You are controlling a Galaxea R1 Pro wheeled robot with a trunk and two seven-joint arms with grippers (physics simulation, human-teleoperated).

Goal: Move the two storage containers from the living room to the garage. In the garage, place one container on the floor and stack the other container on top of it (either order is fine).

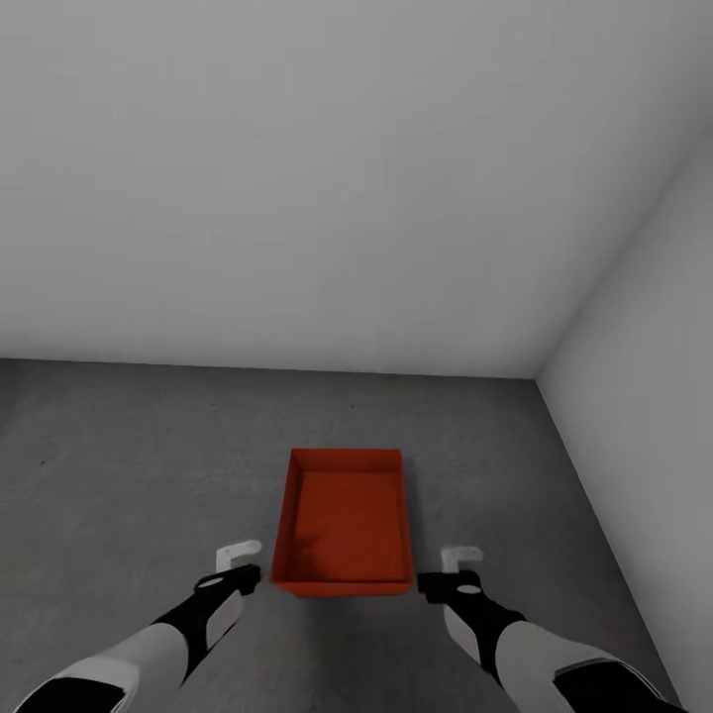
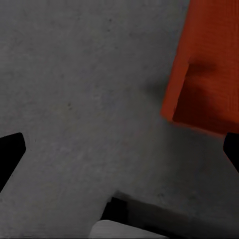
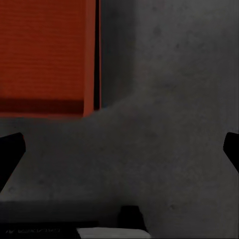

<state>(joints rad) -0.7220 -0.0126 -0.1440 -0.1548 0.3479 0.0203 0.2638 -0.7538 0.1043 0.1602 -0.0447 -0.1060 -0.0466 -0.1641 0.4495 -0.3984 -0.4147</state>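
An orange-red storage container (image 1: 345,520) sits open side up on the dark grey concrete floor (image 1: 139,465) of the garage, just ahead of me. My left gripper (image 1: 238,561) hovers beside its near left corner, open and empty. My right gripper (image 1: 458,571) hovers beside its near right corner, also open and empty. The left wrist view shows a corner of the container (image 2: 204,74) off to one side of the open left gripper (image 2: 119,152), above bare floor. In the right wrist view the container (image 3: 45,55) lies ahead of the open right gripper (image 3: 119,149).
A plain white wall (image 1: 297,198) runs across behind the container. A second white wall (image 1: 654,356) closes the right side, meeting it in a corner. Bare concrete stretches out to the left.
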